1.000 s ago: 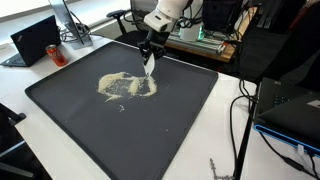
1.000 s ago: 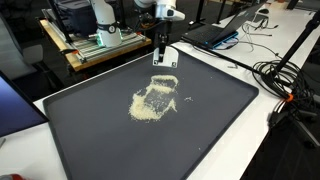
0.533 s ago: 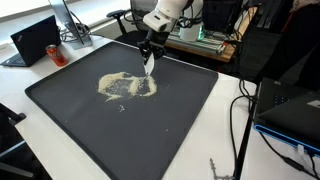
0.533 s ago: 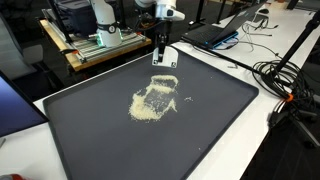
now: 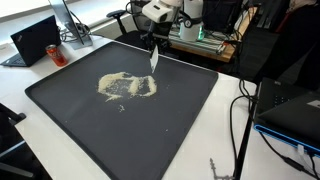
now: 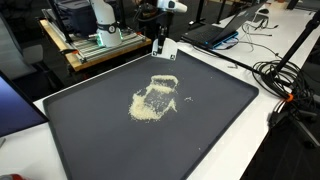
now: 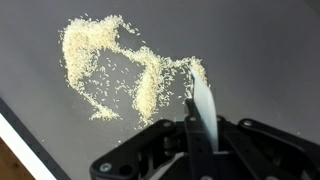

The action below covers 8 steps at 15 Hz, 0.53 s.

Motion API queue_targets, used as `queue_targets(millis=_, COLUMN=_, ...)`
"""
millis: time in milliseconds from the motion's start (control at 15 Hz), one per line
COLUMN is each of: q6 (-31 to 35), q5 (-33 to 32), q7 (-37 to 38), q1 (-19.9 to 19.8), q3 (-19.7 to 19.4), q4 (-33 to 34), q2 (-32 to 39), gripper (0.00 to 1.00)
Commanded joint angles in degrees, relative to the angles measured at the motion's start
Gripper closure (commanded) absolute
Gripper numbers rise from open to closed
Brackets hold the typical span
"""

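the claw is clamped on one thin white card, holding it by its upper end so the blade hangs edge-down over the far side of the black mat. in both exterior views the card sits near the mat's far rim, at about one o'clock from the pile of grains, and it looks lifted clear of the surface, though the wrist view does not settle that. from the wrist, the pile spreads out toward ten o'clock of the card's tip, with its nearest streak just beside that tip. the card looks light, flat and fairly stiff, yet thin enough to flex if pressed hard against the mat; a grip across its flat faces near the top end, as here, seems the sound place to hold it. the grains look tiny, loose and dry (rice, perhaps), so they would likely scatter or roll at a push instead of moving as one lump. counted: one claw, one card, one mat, one pile with a hollow middle, a few stray grains beside it, and far too many grains to number. the mat lies on a white counter, with one open laptop at its ten o'clock corner.
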Motion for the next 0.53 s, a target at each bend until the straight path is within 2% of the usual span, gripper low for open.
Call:
queue_targets(millis=0, q6=-3.1, q5=9.2, q7=-7.5, q1=-1.4, q3=1.9, q4=-1.8, q2=-6.9, gripper=0.99)
queue_targets(millis=267, q6=-8.6, q5=22.0, q7=-17.1, q1=-0.9, q3=1.3, q4=-0.9, q2=-13.1, gripper=0.99)
queue_targets(millis=467, q6=-13.8, q5=27.4, q7=-20.6, q1=-0.4, q3=0.6, q4=0.1, q2=-18.1, gripper=0.99)
